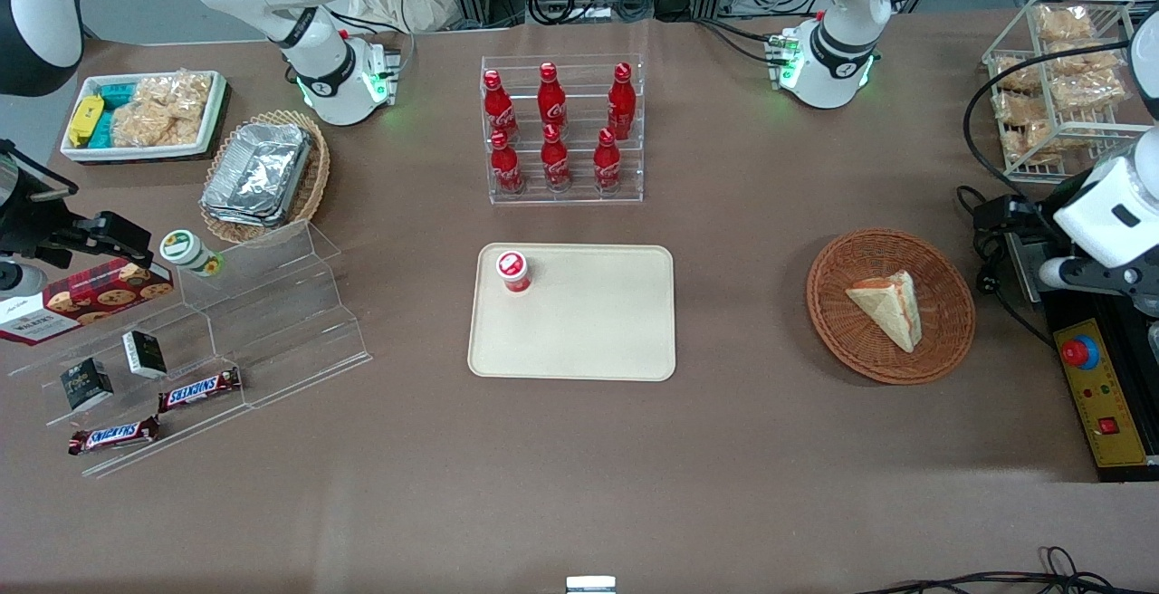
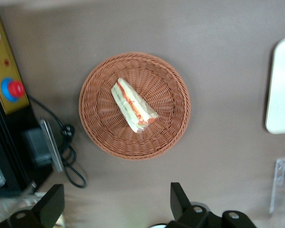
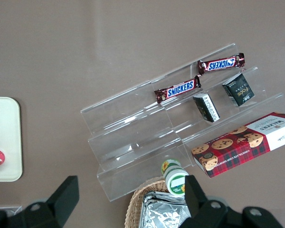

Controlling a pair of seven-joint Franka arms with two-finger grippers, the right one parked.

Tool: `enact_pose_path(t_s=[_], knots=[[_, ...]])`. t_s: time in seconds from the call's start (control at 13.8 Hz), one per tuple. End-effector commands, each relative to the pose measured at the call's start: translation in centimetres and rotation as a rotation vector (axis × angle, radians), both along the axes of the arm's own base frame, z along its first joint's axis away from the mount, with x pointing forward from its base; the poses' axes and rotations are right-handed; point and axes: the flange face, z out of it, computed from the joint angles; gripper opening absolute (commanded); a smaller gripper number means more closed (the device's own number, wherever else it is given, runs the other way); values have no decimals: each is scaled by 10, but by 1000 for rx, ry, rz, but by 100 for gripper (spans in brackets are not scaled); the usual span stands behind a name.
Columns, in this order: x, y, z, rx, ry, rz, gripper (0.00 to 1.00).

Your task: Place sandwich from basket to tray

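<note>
The sandwich [image 1: 892, 306], a pale bread wedge with red and green filling on its edge, lies in the round reddish-brown wicker basket [image 1: 838, 322]. The left wrist view shows the sandwich [image 2: 133, 105] in the middle of the basket [image 2: 102, 128]. The beige tray [image 1: 598, 322] lies at the table's middle, toward the parked arm's end from the basket; its edge shows in the left wrist view [image 2: 281, 85]. My left gripper [image 1: 1067, 273] hangs high above the table, beside the basket toward the working arm's end. It [image 2: 115, 205] is open and empty, its fingers wide apart.
A small red-capped can [image 1: 513, 270] stands on a corner of the tray. A clear rack of red cola bottles [image 1: 561, 128] stands farther from the front camera than the tray. A yellow emergency-stop box [image 1: 1100, 395] and cables lie beside the basket. A wire rack of snack bags [image 1: 1059, 78] stands near the working arm.
</note>
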Motion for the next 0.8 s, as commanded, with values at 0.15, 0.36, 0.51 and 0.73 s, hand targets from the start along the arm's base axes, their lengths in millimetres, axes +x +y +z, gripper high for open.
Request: enact_pose_path(t_s=[0.15, 0.36, 0.51, 0.73], knots=[[-1, 18, -51, -8, -37, 450, 100], [-11, 18, -100, 6, -93, 586, 100], [-14, 20, -130, 14, -125, 751, 100], [-28, 16, -172, 19, -148, 853, 100]])
